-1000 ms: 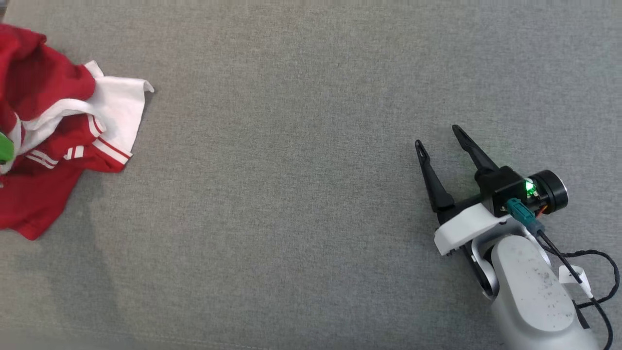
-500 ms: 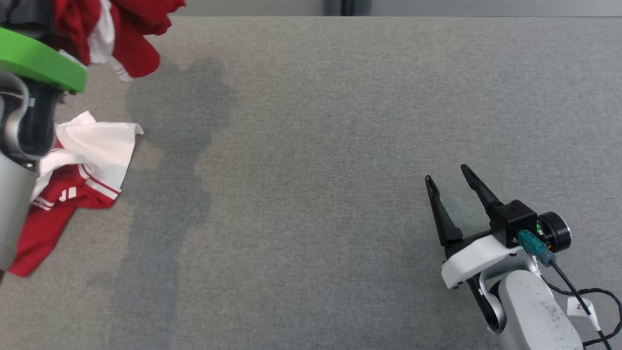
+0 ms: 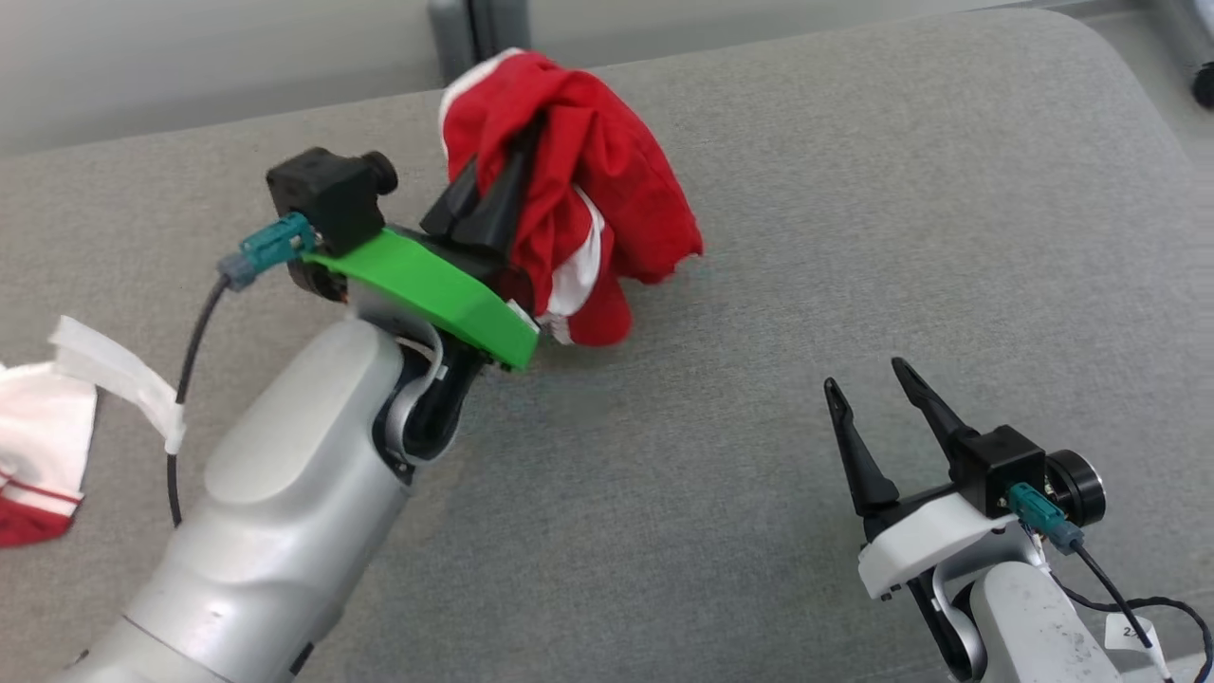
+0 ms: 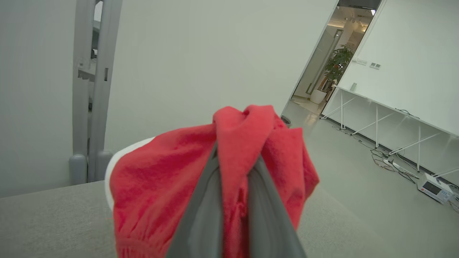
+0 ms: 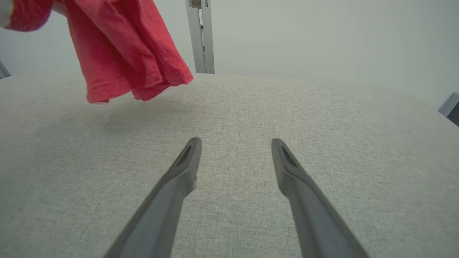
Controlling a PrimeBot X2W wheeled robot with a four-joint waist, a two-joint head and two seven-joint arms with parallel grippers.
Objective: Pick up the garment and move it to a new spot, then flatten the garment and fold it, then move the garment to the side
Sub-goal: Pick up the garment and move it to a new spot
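Observation:
A bunched red garment [image 3: 607, 180] with white trim hangs above the grey table [image 3: 759, 285], near its far edge. My left gripper [image 3: 512, 180] is shut on it, and the fabric wraps over and hides the fingertips. The left wrist view has red cloth [image 4: 161, 186] pinched between the two grey fingers of that gripper [image 4: 235, 168]. My right gripper [image 3: 865, 375] stands open at the lower right, low over the bare table, with nothing between its fingers. In the right wrist view, the garment's hem [image 5: 122, 46] dangles at the upper left, well away from the open right gripper [image 5: 235, 143].
A second white and red cloth [image 3: 38, 446] lies at the table's left edge. A grey post [image 3: 474, 38] stands behind the table's far edge. The table's far right corner [image 3: 1091, 38] is rounded. My left arm's cable [image 3: 190, 341] carries a white tag.
The head camera has shifted. My left arm has lifted the red garment off the table's left side and carried it toward the middle. The right gripper has stayed open.

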